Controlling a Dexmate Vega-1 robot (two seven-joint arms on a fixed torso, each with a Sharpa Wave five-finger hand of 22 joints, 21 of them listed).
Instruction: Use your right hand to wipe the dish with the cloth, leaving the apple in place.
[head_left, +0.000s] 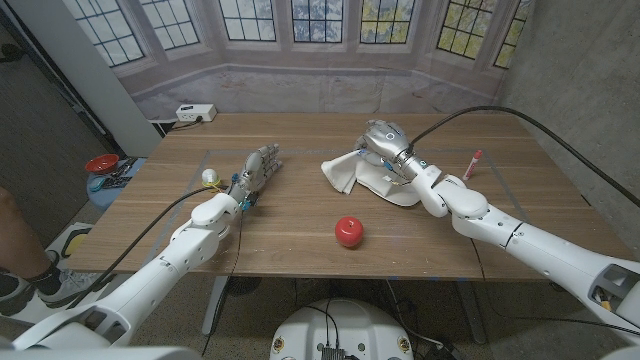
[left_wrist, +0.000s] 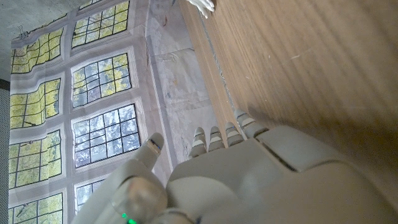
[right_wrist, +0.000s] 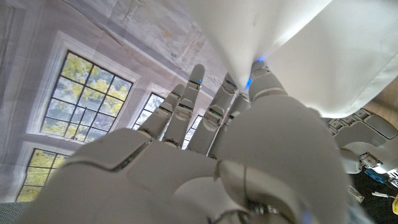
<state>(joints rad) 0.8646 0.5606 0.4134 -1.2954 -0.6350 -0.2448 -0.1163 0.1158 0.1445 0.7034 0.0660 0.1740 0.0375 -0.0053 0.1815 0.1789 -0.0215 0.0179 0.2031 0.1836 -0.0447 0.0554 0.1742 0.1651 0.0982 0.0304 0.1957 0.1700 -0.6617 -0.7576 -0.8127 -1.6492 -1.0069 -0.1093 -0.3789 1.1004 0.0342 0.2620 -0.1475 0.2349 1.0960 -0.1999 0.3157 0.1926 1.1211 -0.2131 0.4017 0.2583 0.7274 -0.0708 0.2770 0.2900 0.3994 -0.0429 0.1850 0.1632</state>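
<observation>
Wooden table: right robot hand pinches cloth above dish.

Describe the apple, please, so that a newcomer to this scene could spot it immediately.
On the wooden table, look toward its near edge, in front of the white cloth and dish under the right hand. The apple sits alone there, round and the only bright red thing on the bare middle.

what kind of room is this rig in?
Likely a lab or test space staged to look homely: the bay windows look like a printed backdrop hung behind the wooden table, with bare concrete wall beside it and a white power strip on the table's far edge.
</observation>
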